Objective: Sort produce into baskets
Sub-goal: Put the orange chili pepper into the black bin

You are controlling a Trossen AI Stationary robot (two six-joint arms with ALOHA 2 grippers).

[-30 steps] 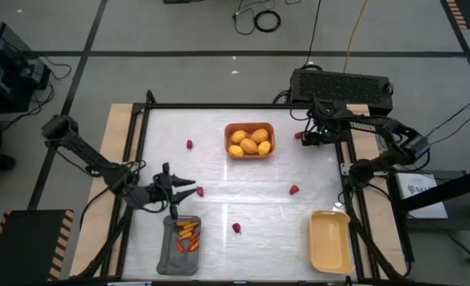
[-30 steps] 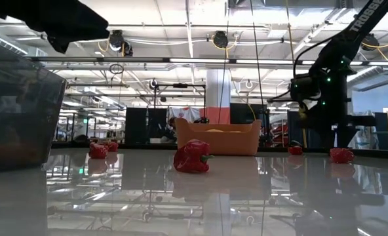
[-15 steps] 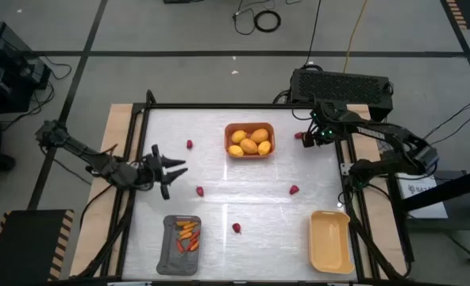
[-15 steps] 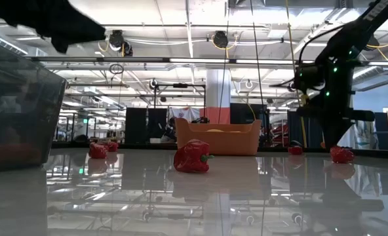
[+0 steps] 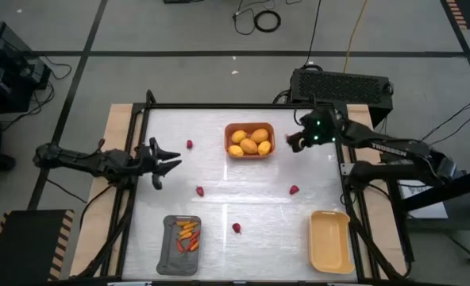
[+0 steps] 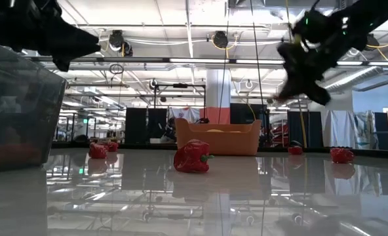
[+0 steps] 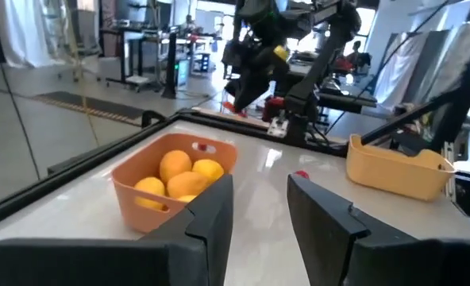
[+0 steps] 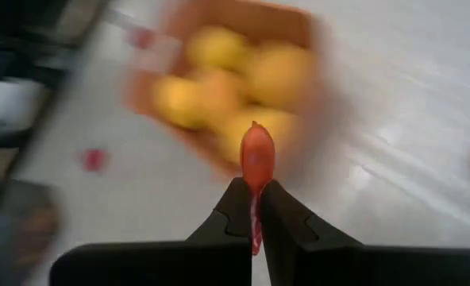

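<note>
The right gripper [image 5: 290,141] is seen just right of the orange-brown basket [image 5: 249,141], raised off the table [image 5: 219,191], its fingers clenched on a small red piece [image 8: 256,156]. Yellow lemon-like fruits [image 5: 249,142] are held in that basket. The left gripper [image 5: 165,160] is held well to the left of the orange-brown basket, fingers apart with nothing between them. The dark grey basket [image 5: 179,245], with carrot-like sticks [image 5: 187,235] inside, and the pale yellow basket [image 5: 330,241] are placed nearer the front edge. Small red peppers are scattered around the orange-brown basket.
</note>
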